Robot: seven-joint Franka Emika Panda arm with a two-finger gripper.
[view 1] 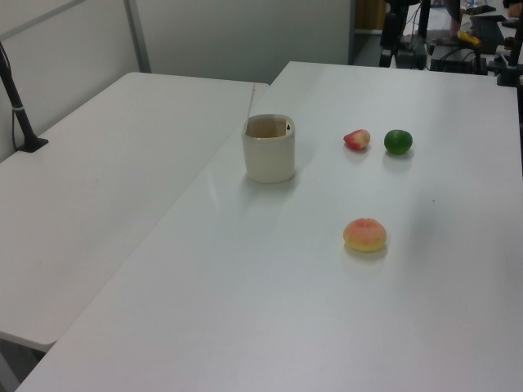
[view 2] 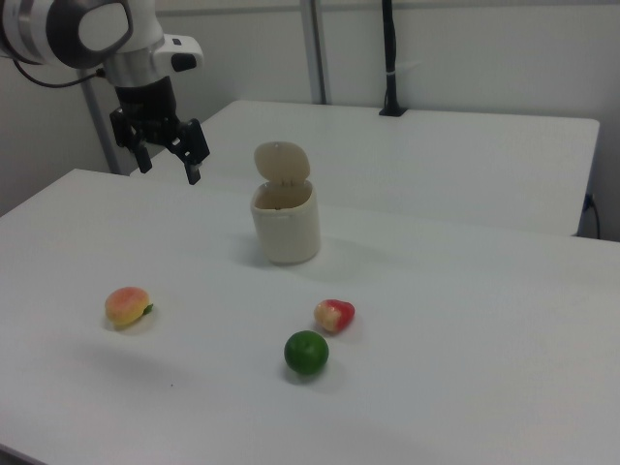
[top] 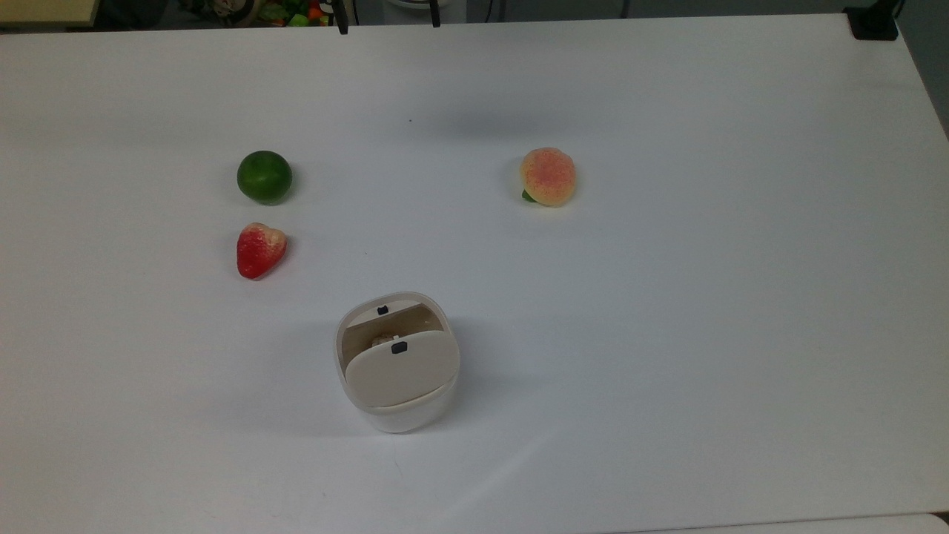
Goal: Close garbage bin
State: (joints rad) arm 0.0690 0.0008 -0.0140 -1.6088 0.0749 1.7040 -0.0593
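Note:
The garbage bin (top: 404,417) is a small white tub standing near the front middle of the table in the top view. Its beige lid (top: 400,368) is hinged up and stands open, with a small black button on it. The bin (view 1: 269,155) also stands mid-table in the left view, and in the right view the lid (view 2: 282,162) stands upright above the bin (view 2: 287,231). My gripper (view 2: 170,166) hangs open and empty in the air, well to the right view's left of the bin and about level with its lid.
A green lime (top: 265,176), a red strawberry (top: 259,249) and a peach (top: 549,176) lie on the white table beyond the bin in the top view. A second white table (view 1: 106,163) adjoins, with a black post (view 2: 389,58) on it.

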